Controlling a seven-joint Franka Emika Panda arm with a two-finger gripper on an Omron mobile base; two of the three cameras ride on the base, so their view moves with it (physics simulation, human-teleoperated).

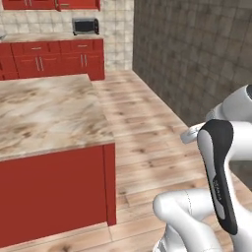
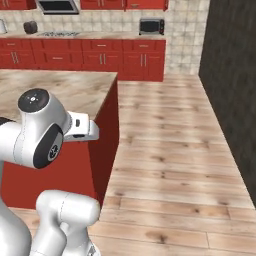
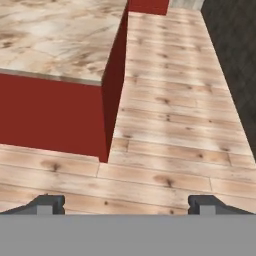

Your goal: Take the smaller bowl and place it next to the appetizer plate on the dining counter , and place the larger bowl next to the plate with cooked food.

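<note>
Hand view: the gripper (image 3: 125, 205) shows as two dark fingertips (image 3: 47, 204) at the bottom, set far apart; the jaws stand wide with nothing between them, above bare plank floor (image 3: 170, 130) just off the desk's near corner.
Left base view: the white arm (image 1: 219, 167) with its dark joint cover rises at the lower right; behind the desk a red-cupboard wall counter (image 1: 54, 56) carries a microwave (image 1: 85, 25).
Right base view: the arm's round shoulder joint (image 2: 40, 132) stands at the lower left; the wall counter runs wider here, with a cooktop (image 2: 59, 34), a dark toaster (image 2: 31, 27) at its left end and the microwave (image 2: 151, 26) at its right end; a hood (image 2: 57, 6) hangs above the cooktop.
Dining counter: the desk (image 1: 47, 110) has a beige-brown veined marble top and a red base; its near right corner points toward the arm, and the stretch of top seen from all three cameras is bare marble.
Floor: light wooden planks with knots, running between the desk's right edge and the wall.
Room: a dark grey textured wall (image 1: 197, 54) on the right, pale tiles (image 2: 185, 30) behind the wall counter.
</note>
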